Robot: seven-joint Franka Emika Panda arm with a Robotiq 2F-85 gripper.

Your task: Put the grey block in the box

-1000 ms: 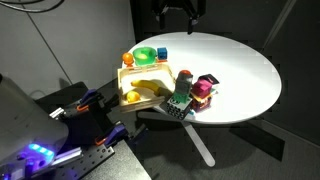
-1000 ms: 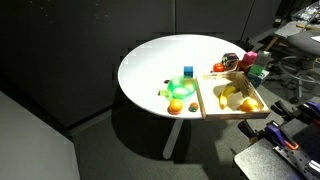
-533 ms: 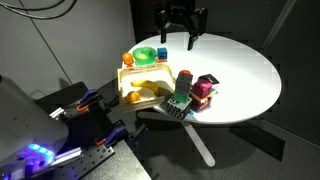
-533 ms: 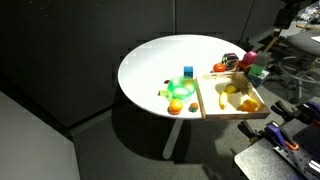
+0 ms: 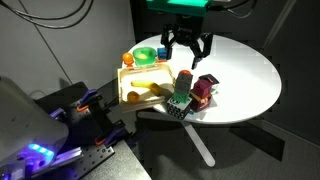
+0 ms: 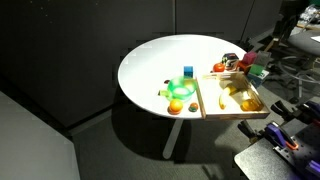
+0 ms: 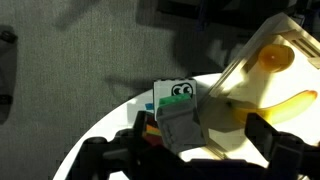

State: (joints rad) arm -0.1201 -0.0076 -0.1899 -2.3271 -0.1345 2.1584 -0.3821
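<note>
The black two-fingered claw [image 5: 188, 59] hung over the edge of the round white table [image 5: 245, 70] with its fingers spread wide and nothing between them. Straight beneath it, apart from both fingers, sat the small light grey cube-like block [image 5: 184, 77]. In the wrist view this block [image 7: 180, 127] showed in the middle of the gap between the two dark fingers, perched on a green piece.

The shallow pale wooden box with cream walls [image 5: 150, 73] lay below the claw and off to one side, just beside the grey block. The block itself was outside the box. Yellow toy pieces [image 5: 150, 90] lay inside the box. In the wrist view the box [image 7: 250, 62] reached away past one finger.

A pink block [image 5: 205, 90] stood below the claw on the side away from the box. A black dotted piece [image 5: 178, 111] lay below the claw, past the grey block at the table's rim.
</note>
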